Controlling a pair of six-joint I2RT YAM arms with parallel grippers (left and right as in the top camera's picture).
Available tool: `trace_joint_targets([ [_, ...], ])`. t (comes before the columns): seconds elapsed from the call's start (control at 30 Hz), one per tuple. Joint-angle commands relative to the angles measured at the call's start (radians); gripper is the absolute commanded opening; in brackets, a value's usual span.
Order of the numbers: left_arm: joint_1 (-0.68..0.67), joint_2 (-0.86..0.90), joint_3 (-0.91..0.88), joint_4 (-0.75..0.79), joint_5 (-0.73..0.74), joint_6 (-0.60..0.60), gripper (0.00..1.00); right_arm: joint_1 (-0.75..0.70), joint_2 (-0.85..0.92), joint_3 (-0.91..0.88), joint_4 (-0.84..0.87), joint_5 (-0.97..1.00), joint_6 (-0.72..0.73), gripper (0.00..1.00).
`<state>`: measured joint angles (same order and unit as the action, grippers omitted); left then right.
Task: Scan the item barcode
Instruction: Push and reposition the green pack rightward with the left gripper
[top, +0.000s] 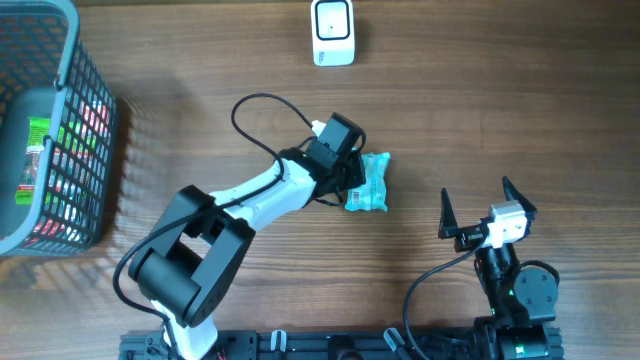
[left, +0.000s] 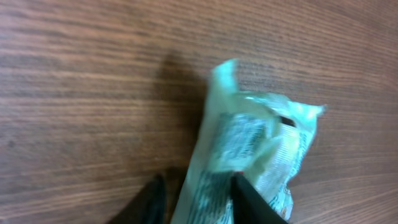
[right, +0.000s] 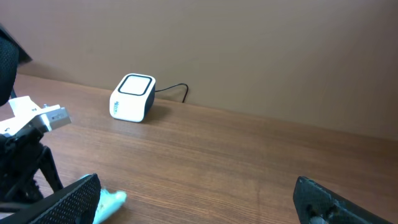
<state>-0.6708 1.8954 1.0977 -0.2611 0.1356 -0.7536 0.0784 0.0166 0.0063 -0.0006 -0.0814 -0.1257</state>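
Observation:
The item, a pale green crinkled packet, lies on the wooden table right of centre. My left gripper is down on its left edge. In the left wrist view the packet fills the middle, and the left gripper straddles its near edge. One finger lies on the film, while the other finger stands close beside it with a thin dark gap. My right gripper is wide open and empty near the front right. In its own view it frames bare table, with the packet's tip at the left.
The white barcode scanner sits at the table's far edge, window up, with its cable running behind it; the scanner also shows in the right wrist view. A grey wire basket holding several packaged goods stands at the far left.

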Motion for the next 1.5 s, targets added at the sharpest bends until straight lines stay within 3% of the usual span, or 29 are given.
trace_joint_targets([
  [0.0,-0.01,0.022,0.006,-0.028,-0.014,-0.014,0.36,-0.003,-0.003,-0.001,0.003,0.009,-0.005,1.0],
  [0.17,-0.019,0.024,0.006,-0.075,-0.013,-0.014,0.18,-0.003,-0.003,-0.001,0.003,0.01,-0.005,1.0],
  [0.33,-0.042,0.024,0.006,-0.052,0.051,-0.061,0.13,-0.003,-0.003,-0.001,0.003,0.009,-0.005,1.0],
  [0.4,-0.039,0.024,0.006,-0.026,0.058,-0.078,0.17,-0.003,-0.003,-0.001,0.003,0.009,-0.005,1.0],
  [0.43,-0.034,0.023,0.007,-0.014,0.058,-0.077,0.32,-0.003,-0.003,-0.001,0.003,0.009,-0.005,1.0],
  [0.53,0.012,0.007,0.036,-0.031,0.068,-0.05,0.4,-0.003,-0.003,-0.001,0.003,0.009,-0.005,1.0],
  [0.8,0.047,-0.001,0.071,-0.256,0.127,0.095,0.38,-0.003,-0.003,-0.001,0.003,0.009,-0.005,1.0],
  [0.87,0.026,-0.001,0.057,-0.257,0.105,0.103,0.37,-0.003,-0.003,-0.001,0.003,0.009,-0.005,1.0],
  [1.03,-0.034,-0.001,0.042,-0.24,0.032,0.103,0.21,-0.003,-0.003,-0.001,0.003,0.009,-0.005,1.0],
  [1.23,-0.076,-0.001,0.042,-0.138,0.076,0.103,0.28,-0.003,-0.003,-0.001,0.003,0.009,-0.005,1.0],
  [1.47,-0.078,-0.001,0.042,-0.094,0.092,0.084,0.25,-0.003,-0.003,-0.001,0.003,0.009,-0.005,1.0],
])
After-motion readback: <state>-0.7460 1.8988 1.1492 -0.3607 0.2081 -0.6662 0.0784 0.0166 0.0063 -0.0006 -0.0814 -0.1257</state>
